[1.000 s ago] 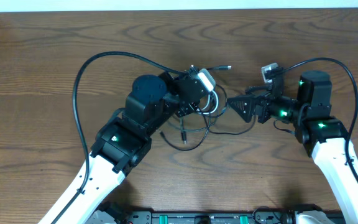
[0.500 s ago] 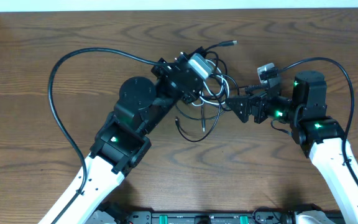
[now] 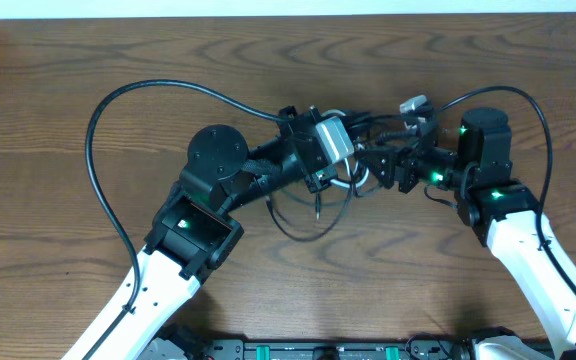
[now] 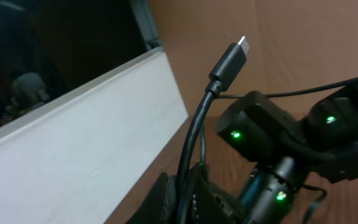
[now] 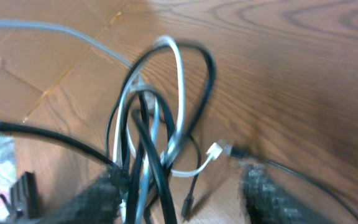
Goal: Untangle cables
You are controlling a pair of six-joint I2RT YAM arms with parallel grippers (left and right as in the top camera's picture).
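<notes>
The cables (image 3: 346, 184) hang as a tangle of thin black cords and one white cord between my two grippers at mid table. A slack black loop (image 3: 296, 232) droops toward the front. My left gripper (image 3: 348, 150) is raised and shut on a black cable (image 4: 194, 143). That cable's plug end (image 4: 242, 46) sticks up past its jaws. My right gripper (image 5: 185, 200) faces the tangle, its jaws apart. Several black strands and the white cable (image 5: 178, 81) pass between them, close to the left finger (image 5: 98, 199). A white plug (image 5: 215, 151) dangles there.
The left arm's thick black cable (image 3: 138, 92) arcs over the left part of the table, and the right arm's cable (image 3: 513, 92) arcs at the back right. A white wall strip (image 3: 268, 8) runs along the table's far edge. The right arm (image 4: 272, 146) shows at the right of the left wrist view.
The left gripper has swung right and nearer with the cables. The right gripper has moved slightly left to meet the tangle, and its jaws have narrowed around the strands.
</notes>
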